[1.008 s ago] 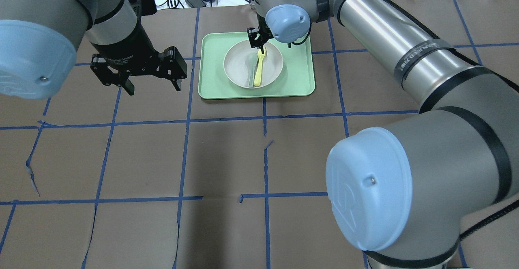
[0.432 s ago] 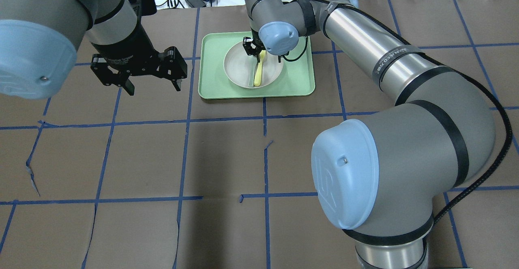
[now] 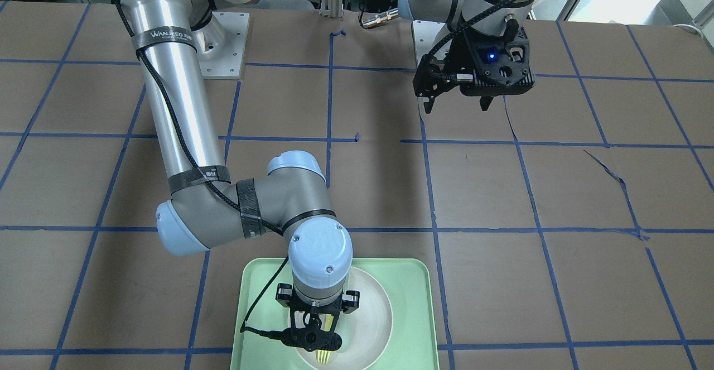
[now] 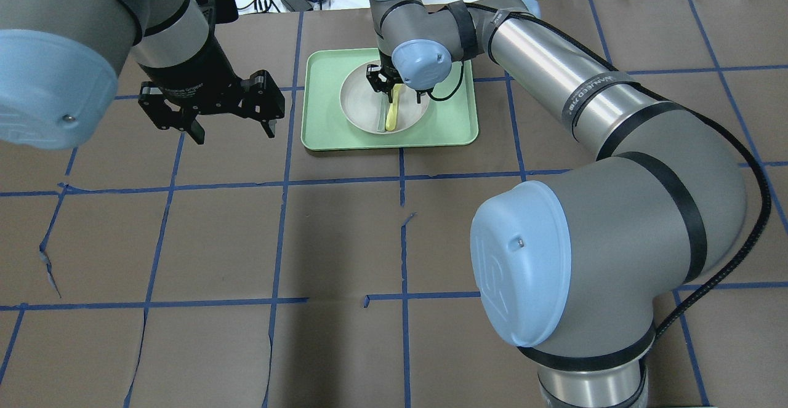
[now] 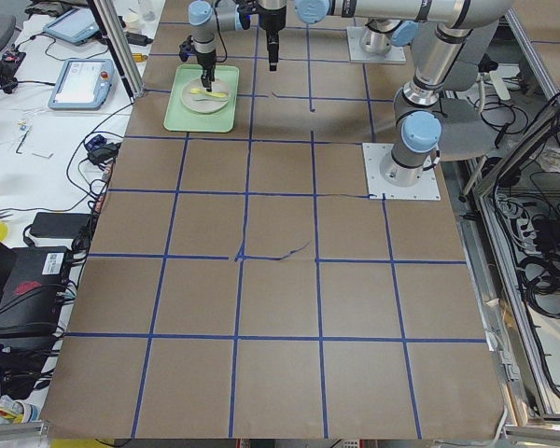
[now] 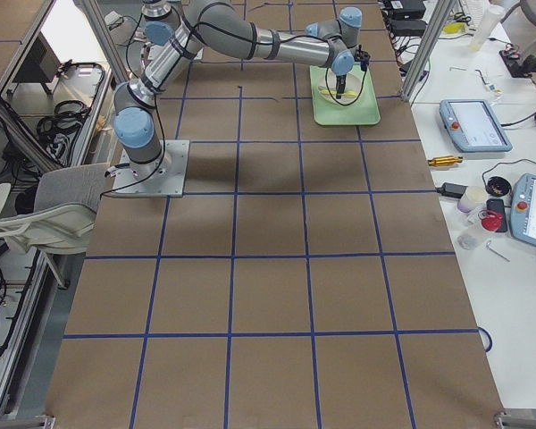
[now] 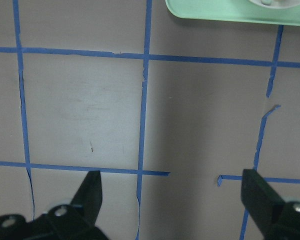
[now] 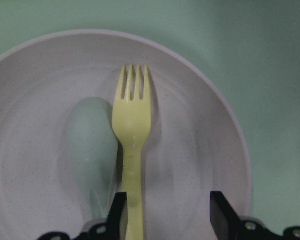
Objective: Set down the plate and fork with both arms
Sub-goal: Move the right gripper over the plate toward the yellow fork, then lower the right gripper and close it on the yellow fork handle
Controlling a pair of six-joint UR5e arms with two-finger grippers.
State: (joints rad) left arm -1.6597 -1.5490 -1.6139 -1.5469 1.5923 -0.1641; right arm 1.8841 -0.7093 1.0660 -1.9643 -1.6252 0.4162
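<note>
Your right pincer (image 8: 167, 217): apart, straddling fork (image 8: 132, 125) handle in plate (image 8: 205, 150). Your left pincer (image 7: 170, 175): apart, hovering over bench (image 7: 85, 105) beside tray (image 4: 458, 119).

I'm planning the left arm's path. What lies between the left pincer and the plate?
Overhead view: only bare brown table, one blue tape line, then the green tray rim, between the left pincer and the plate.
</note>
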